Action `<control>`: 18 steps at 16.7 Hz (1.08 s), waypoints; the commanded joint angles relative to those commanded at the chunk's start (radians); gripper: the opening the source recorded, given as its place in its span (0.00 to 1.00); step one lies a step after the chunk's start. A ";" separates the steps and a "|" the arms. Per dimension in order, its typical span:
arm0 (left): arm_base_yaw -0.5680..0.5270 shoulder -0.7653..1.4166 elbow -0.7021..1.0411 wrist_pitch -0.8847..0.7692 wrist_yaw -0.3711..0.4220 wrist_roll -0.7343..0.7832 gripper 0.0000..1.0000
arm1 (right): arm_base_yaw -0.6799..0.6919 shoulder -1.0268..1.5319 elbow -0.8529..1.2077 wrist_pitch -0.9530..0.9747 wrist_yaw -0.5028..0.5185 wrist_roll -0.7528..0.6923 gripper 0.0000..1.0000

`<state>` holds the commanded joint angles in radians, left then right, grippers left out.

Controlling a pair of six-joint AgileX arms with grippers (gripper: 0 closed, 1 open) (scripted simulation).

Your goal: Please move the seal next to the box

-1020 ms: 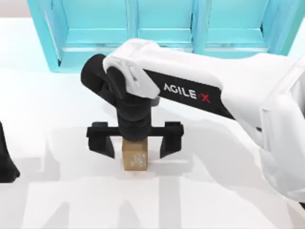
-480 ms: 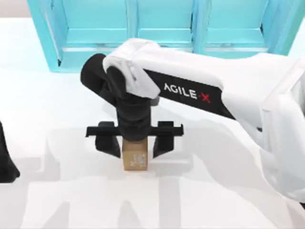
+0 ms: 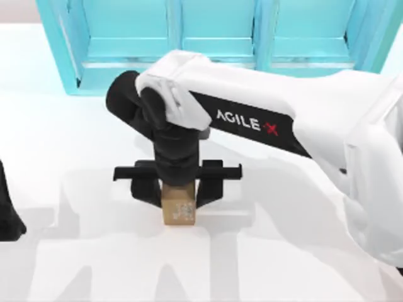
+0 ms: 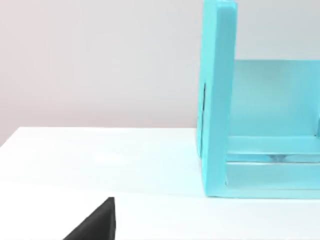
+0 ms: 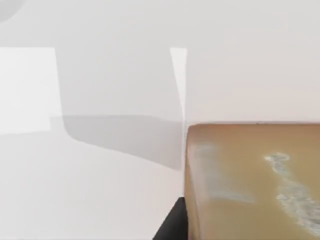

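Here the right claw (image 3: 178, 192) seemingly grips the seal (image 3: 178, 211).

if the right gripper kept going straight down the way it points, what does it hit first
Probably the small golden-brown cuboid seal: the right gripper points down with its black fingers closed against the seal's sides. Just under that lies the white table.

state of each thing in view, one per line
seal: upright on the table, between the right tool's fingers
right tool: over the seal, fingers against its sides, seal not lifted
left tool: parked at the table's left edge
shelf: standing at the back, compartments open
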<state>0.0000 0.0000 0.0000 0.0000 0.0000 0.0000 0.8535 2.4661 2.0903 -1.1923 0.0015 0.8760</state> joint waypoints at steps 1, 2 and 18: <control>0.000 0.000 0.000 0.000 0.000 0.000 1.00 | 0.000 0.000 0.000 0.000 0.000 0.000 0.00; 0.000 0.000 0.000 0.000 0.000 0.000 1.00 | 0.000 0.000 0.000 0.000 0.000 0.000 0.00; 0.000 0.000 0.000 0.000 0.000 0.000 1.00 | -0.004 -0.008 0.167 -0.178 0.000 0.002 0.00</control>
<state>0.0000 0.0000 0.0000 0.0000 0.0000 0.0000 0.8500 2.4578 2.2571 -1.3707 0.0011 0.8777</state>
